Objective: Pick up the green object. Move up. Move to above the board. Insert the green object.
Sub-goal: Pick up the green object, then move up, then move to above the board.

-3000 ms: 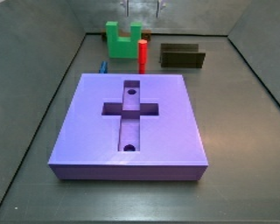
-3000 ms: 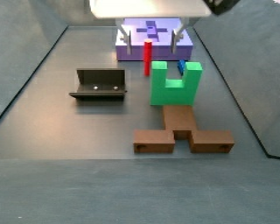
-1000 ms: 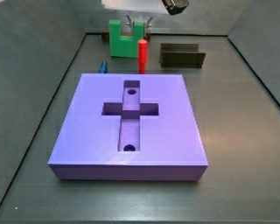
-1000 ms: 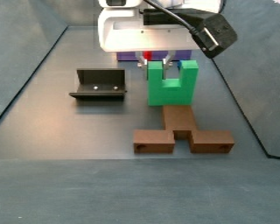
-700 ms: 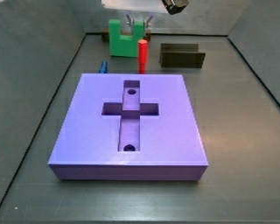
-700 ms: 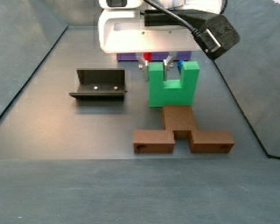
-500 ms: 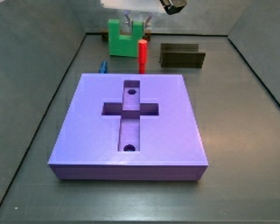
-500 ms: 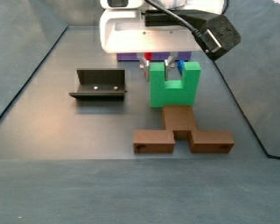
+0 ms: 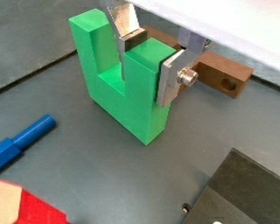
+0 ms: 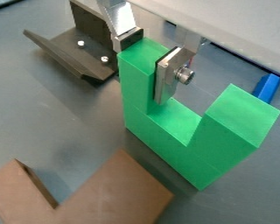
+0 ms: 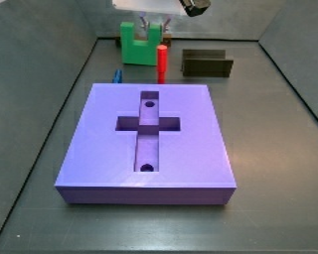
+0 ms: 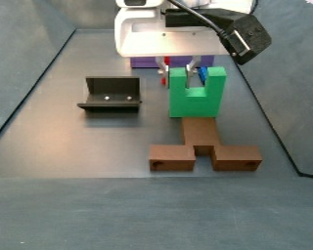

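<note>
We see the green object (image 9: 122, 83), a smooth, bright block shaped like a U with two prongs and a square gap between them, standing upright on the gray desk (image 11: 261, 119) near its far edge in a side view (image 11: 140, 42). The end effector (image 9: 154, 54) is down over it, and its flat silver fingers (image 9: 174, 75) are clamped on one prong, one plate in the gap and one on the outside, as both wrist views show (image 10: 140, 54). The board (image 11: 147, 141) is a big flat purple slab with a cross-shaped dip and two small round holes, and it lies near the middle of the desk, apart from the green object. A thin red cylinder (image 11: 162, 62) stands just beside the green object, between it and the board. A blue stick (image 9: 18, 145) lies close by. A brown wooden piece (image 12: 205, 145) lies flat next to the green object. The fixture (image 12: 112, 96), dark and L-shaped, stands off to one side.
</note>
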Robot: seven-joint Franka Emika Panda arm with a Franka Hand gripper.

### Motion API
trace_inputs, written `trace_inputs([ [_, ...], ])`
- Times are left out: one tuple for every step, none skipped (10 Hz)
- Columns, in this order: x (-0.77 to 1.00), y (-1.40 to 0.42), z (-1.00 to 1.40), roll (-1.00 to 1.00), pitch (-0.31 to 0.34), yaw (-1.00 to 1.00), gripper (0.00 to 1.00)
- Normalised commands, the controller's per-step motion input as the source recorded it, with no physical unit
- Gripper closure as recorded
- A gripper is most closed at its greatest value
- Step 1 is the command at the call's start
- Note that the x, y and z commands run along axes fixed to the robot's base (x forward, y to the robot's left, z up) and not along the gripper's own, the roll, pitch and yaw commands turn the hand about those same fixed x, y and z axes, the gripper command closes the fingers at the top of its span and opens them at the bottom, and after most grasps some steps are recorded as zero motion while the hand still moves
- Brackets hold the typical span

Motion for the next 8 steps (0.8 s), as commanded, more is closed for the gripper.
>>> trace_inputs([
  [0.00, 0.00, 0.00, 0.00, 0.000, 0.00, 1.00],
  [0.00, 0.00, 0.00, 0.00, 0.000, 0.00, 1.00],
  [0.00, 0.00, 0.00, 0.00, 0.000, 0.00, 1.00],
  [0.00, 0.00, 0.83, 0.00, 0.000, 0.00, 1.00],
  [-0.02, 0.04, 0.84, 0.01, 0.018, -0.04, 1.00],
  [-0.05, 0.04, 0.56, 0.02, 0.056, -0.05, 1.00],
  [-0.02, 0.03, 0.35, 0.03, 0.043, -0.04, 1.00],
  [0.00, 0.00, 1.40, 0.00, 0.000, 0.00, 1.00],
])
